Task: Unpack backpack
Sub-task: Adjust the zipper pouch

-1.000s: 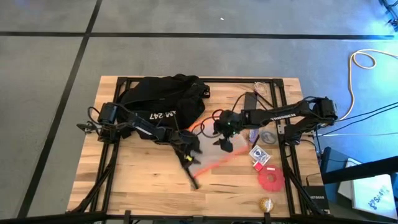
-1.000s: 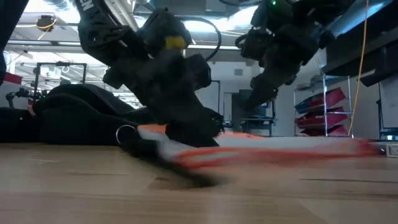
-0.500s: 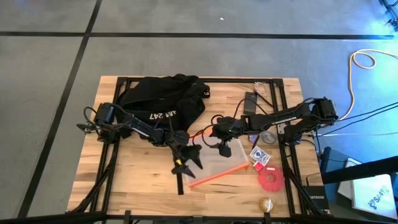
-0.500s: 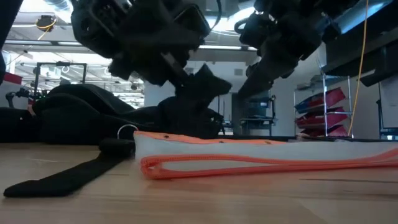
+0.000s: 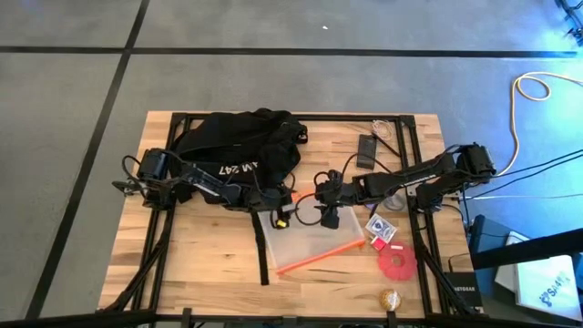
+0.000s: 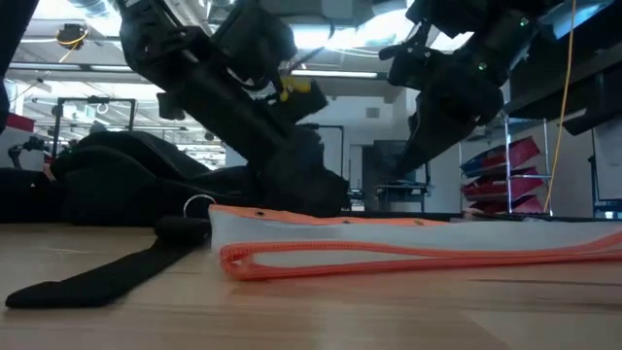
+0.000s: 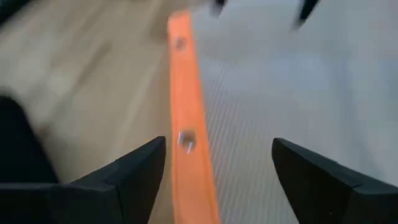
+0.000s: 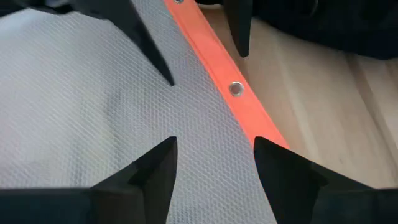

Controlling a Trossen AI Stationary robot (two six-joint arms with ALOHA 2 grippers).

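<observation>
Flanking the orange-edged pouch (image 5: 305,239), a backpack (image 5: 239,146) and red disc (image 5: 396,262) lie.

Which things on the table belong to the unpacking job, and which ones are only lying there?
Job: backpack; mesh pouch with orange edges; left gripper; right gripper.

Lying about: card box; red disc; gold ball; black phone.

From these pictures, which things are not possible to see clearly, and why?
- Inside of the backpack: hidden by its own black fabric, high view.
- Contents of the mesh pouch: not visible in any view.
- Print on the small card box: too small, high view.
- Small round gold thing near the table's edge: too small to identify, high view.
- Left pincer: view blurred; touching the pouch's orange edge or above it is unclear.
</observation>
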